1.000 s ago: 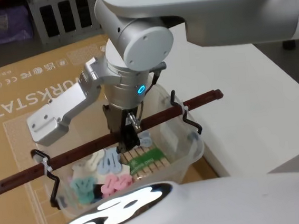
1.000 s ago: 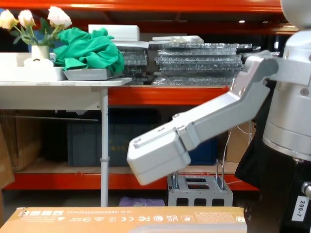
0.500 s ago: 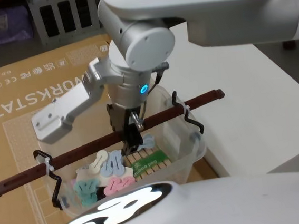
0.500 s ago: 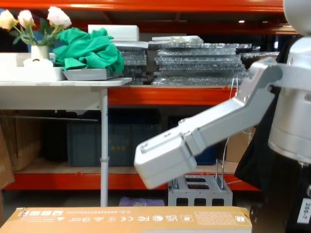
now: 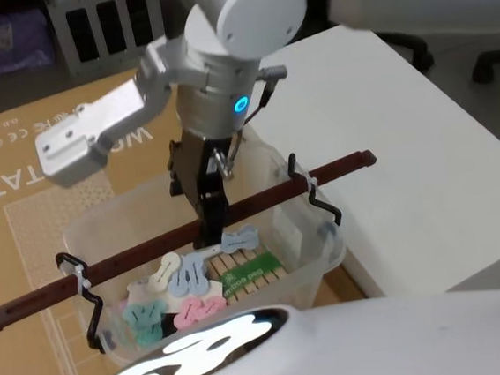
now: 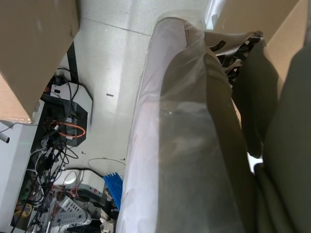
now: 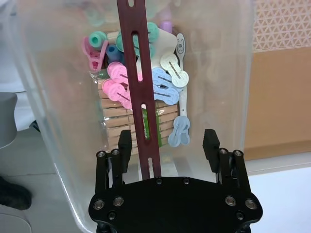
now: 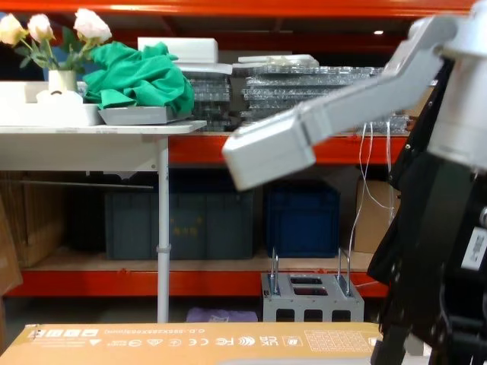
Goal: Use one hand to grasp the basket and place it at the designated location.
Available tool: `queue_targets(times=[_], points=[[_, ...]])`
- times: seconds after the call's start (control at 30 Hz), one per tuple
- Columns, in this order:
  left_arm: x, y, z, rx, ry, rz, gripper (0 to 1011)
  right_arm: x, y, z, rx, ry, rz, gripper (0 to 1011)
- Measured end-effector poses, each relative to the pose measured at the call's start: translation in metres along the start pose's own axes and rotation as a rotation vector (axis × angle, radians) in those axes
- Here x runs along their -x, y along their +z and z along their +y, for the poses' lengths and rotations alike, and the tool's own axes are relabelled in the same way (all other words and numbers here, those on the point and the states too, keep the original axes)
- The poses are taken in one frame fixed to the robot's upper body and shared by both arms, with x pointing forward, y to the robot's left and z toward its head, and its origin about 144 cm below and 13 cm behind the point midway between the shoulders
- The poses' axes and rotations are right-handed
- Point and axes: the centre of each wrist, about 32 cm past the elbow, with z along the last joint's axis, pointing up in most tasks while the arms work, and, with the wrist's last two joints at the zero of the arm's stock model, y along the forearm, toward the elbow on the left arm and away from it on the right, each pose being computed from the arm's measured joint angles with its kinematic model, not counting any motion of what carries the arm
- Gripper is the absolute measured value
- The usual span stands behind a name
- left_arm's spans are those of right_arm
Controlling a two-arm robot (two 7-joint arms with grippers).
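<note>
The basket (image 5: 317, 261) is a pale translucent tub resting on cardboard, with coloured clips and wooden pegs (image 5: 240, 273) inside. A dark red handle bar (image 5: 328, 167) runs across its top on black wire hooks. My right gripper (image 5: 207, 231) points down over the middle of that bar. In the right wrist view the right gripper (image 7: 167, 140) is open. The bar (image 7: 138, 73) passes between the fingers (image 7: 210, 143), closer to one of them, above the basket wall (image 7: 43, 97). The left wrist view looks down at the floor beside the cardboard.
A big cardboard box (image 5: 18, 174) lies under the basket. A white table (image 5: 404, 128) adjoins it on the right. Beyond, on the floor, stands a grey metal block with loop handles (image 8: 308, 293), and dark blue crates (image 8: 304, 220) stand on the bottom shelf of a rack.
My right wrist and forearm have lifted higher above the basket. The basket and its handle bar stay where they were.
</note>
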Motion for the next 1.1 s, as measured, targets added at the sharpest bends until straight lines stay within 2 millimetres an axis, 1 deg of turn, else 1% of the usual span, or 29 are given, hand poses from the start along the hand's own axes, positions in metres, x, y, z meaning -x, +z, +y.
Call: queue_targets(times=[0.07, 0.1, 0.13, 0.2, 0.23, 0.33, 0.43, 0.47, 0.5, 0.77, 1.0, 1.1], points=[[0.0, 0.0, 0.0, 0.0, 0.0, 0.0, 0, 0.002, -0.001, -0.005, -0.003, -0.012, 0.003, 908], [0.0, 0.0, 0.0, 0.0, 0.0, 0.0, 0, 0.002, -0.001, -0.007, -0.004, -0.015, 0.003, 924], [0.0, 0.0, 0.0, 0.0, 0.0, 0.0, 0, 0.004, -0.001, -0.011, -0.006, -0.022, 0.004, 969], [0.0, 0.0, 0.0, 0.0, 0.0, 0.0, 0, 0.006, -0.001, -0.018, -0.008, -0.037, 0.006, 1001], [0.0, 0.0, 0.0, 0.0, 0.0, 0.0, 0, 0.006, -0.001, -0.018, -0.008, -0.037, 0.006, 1001], [0.0, 0.0, 0.0, 0.0, 0.0, 0.0, 0, 0.011, -0.002, -0.027, -0.008, -0.054, 0.01, 1001], [0.0, 0.0, 0.0, 0.0, 0.0, 0.0, 0, 0.019, -0.003, -0.041, -0.004, -0.081, 0.019, 1000], [0.0, 0.0, 0.0, 0.0, 0.0, 0.0, 0, 0.019, -0.003, -0.041, -0.004, -0.081, 0.019, 1000], [0.0, 0.0, 0.0, 0.0, 0.0, 0.0, 0, 0.022, -0.005, -0.047, -0.003, -0.094, 0.024, 1001], [0.0, 0.0, 0.0, 0.0, 0.0, 0.0, 0, 0.039, -0.01, -0.071, 0.002, -0.148, 0.042, 1000], [0.0, 0.0, 0.0, 0.0, 0.0, 0.0, 0, 0.046, -0.008, -0.084, 0.005, -0.178, 0.036, 1001], [0.0, 0.0, 0.0, 0.0, 0.0, 0.0, 0, 0.046, -0.007, -0.085, 0.006, -0.182, 0.031, 1001]])
